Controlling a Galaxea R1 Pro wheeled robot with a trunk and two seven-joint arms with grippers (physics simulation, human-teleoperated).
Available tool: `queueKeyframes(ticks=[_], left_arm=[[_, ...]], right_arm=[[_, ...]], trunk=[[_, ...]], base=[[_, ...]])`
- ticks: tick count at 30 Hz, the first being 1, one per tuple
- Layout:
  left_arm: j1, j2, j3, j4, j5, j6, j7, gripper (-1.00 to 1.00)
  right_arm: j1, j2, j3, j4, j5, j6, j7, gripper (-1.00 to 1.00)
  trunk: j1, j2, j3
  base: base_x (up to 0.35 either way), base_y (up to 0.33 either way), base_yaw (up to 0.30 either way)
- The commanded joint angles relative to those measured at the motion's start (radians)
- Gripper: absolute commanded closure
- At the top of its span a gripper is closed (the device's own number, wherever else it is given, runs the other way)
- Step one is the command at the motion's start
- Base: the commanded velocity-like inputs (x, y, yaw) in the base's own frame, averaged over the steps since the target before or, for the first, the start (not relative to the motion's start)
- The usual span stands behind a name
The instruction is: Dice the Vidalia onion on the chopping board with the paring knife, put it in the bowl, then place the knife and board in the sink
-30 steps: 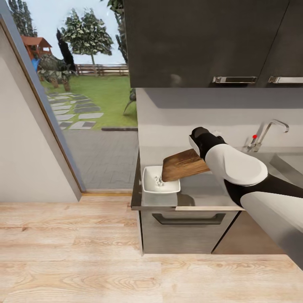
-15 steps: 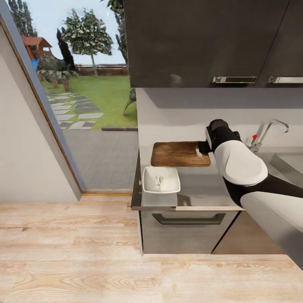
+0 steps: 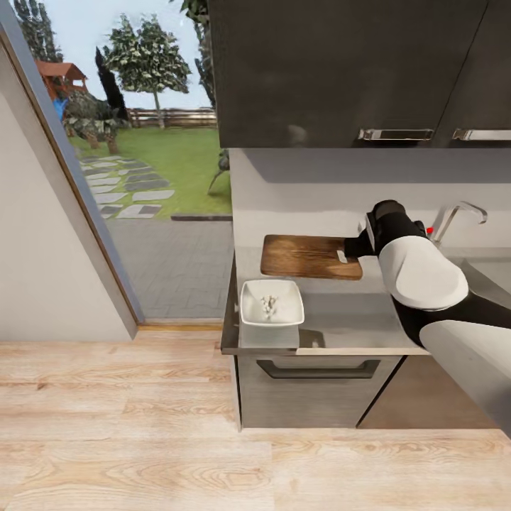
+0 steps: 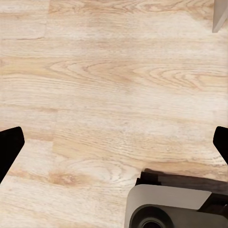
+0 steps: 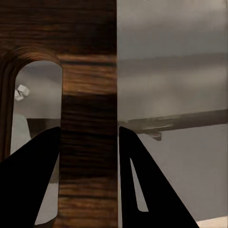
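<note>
Having tipped the dice (image 3: 268,305) into the bowl (image 3: 272,303), I am levelling the board (image 3: 306,256), pinched in my right gripper (image 5: 89,142), and carrying it above the bench (image 3: 341,319) toward the sink (image 3: 490,273).

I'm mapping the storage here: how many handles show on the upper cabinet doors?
2. One cabinet handle sits on the wide upper door above the chopping board; a second handle runs off the head view's right edge. More may lie beyond it.
</note>
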Motion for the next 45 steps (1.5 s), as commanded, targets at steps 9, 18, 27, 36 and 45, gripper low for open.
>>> queueKeyframes(ticks=[9, 18, 27, 36, 45], left_arm=[[-0.002, 0.0, -0.008, 0.004, 0.003, -0.005, 0.004, -1.0], [-0.002, 0.007, -0.008, 0.004, 0.003, -0.004, 0.003, -1.0], [-0.002, 0.015, -0.007, 0.002, 0.003, -0.003, 0.01, -1.0], [-0.002, 0.029, -0.007, 0.003, 0.007, -0.006, 0.008, -1.0], [-0.002, 0.026, -0.007, 0.004, 0.007, -0.005, 0.005, -1.0]], right_arm=[[0.008, -0.059, -0.008, -0.002, 0.009, -0.014, 0.013, 1.0], [0.016, -0.108, -0.009, 0.017, 0.002, -0.187, 0.015, 1.0], [0.018, -0.102, -0.011, 0.139, 0.002, -0.31, 0.008, 1.0], [0.02, -0.104, -0.011, 0.147, 0.004, -0.347, 0.008, 1.0], [0.044, -0.144, -0.014, 0.142, 0.003, -0.348, -0.023, 1.0]], trunk=[[0.001, -0.002, -0.002], [0.001, -0.002, -0.002], [0.001, -0.002, -0.002], [0.001, -0.002, -0.002], [0.001, -0.002, -0.002]], base=[[0.0, 0.0, 0.0], [0.0, 0.0, 0.0], [0.0, 0.0, 0.0], [0.0, 0.0, 0.0], [0.0, 0.0, 0.0]])
